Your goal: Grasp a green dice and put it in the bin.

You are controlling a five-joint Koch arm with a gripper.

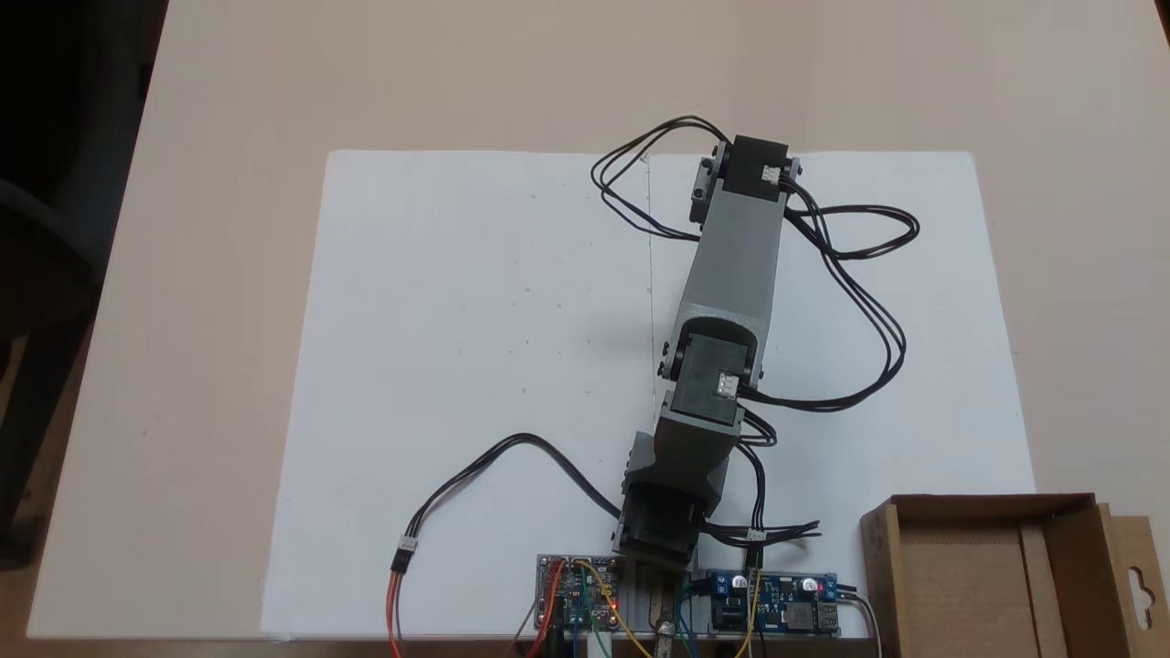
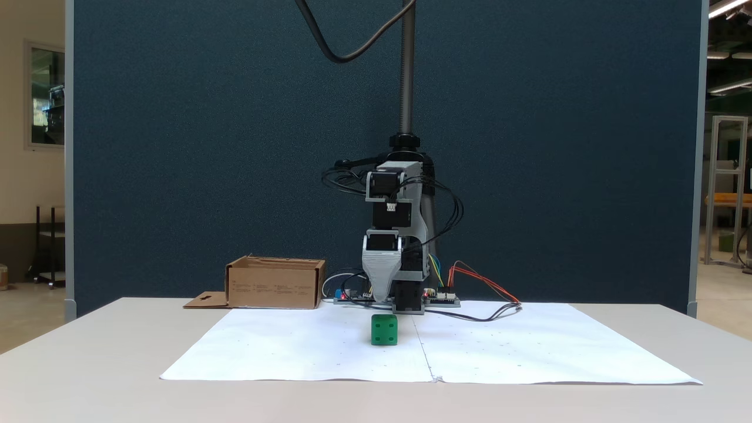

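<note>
The green dice (image 2: 384, 329) sits on the white paper (image 2: 294, 346) on the tabletop (image 2: 88, 364), near the paper's middle seam. The gripper (image 2: 382, 294) points down just above and behind it, not touching — only one grey tip shows, so I cannot tell if it is wide or narrow. The bin (image 1: 992, 571) — a brown cardboard box — stands well apart from the dice, beside the arm's base (image 2: 408, 296). Black wires (image 1: 850, 274) loop around the arm.
</note>
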